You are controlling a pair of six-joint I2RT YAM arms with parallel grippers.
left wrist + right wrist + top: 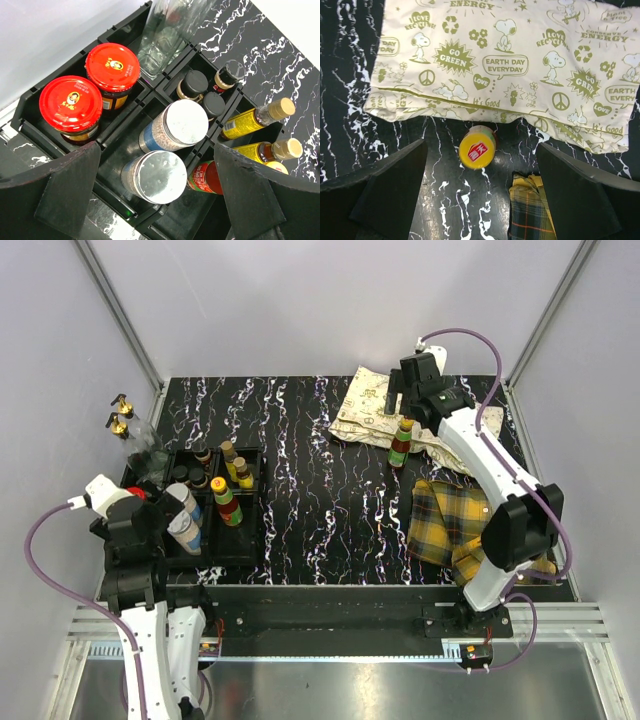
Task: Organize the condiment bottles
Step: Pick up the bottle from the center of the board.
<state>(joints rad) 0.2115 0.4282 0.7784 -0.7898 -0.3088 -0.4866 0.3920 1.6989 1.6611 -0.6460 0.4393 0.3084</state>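
The black tray (250, 540) at the left holds the condiment bottles. In the left wrist view it holds two red-lidded jars (77, 102), two silver-lidded shakers (155, 175), small dark bottles (194, 82), yellow sauce bottles (252, 120) and a red-labelled bottle (207, 177). My left gripper (155, 195) is open and empty, hovering over the near shaker; it also shows in the top view (160, 523). One yellow-capped bottle (402, 440) stands alone at the far right. My right gripper (480, 195) is open above it, the bottle (477, 147) between and just beyond the fingers.
A cream printed cloth (505, 60) lies just behind the lone bottle, and a yellow plaid cloth (530, 210) lies beside it to the near right. Clear gold-capped bottles (125, 425) stand at the tray's far left corner. A clear glass bottle (160, 40) sits at the tray's back.
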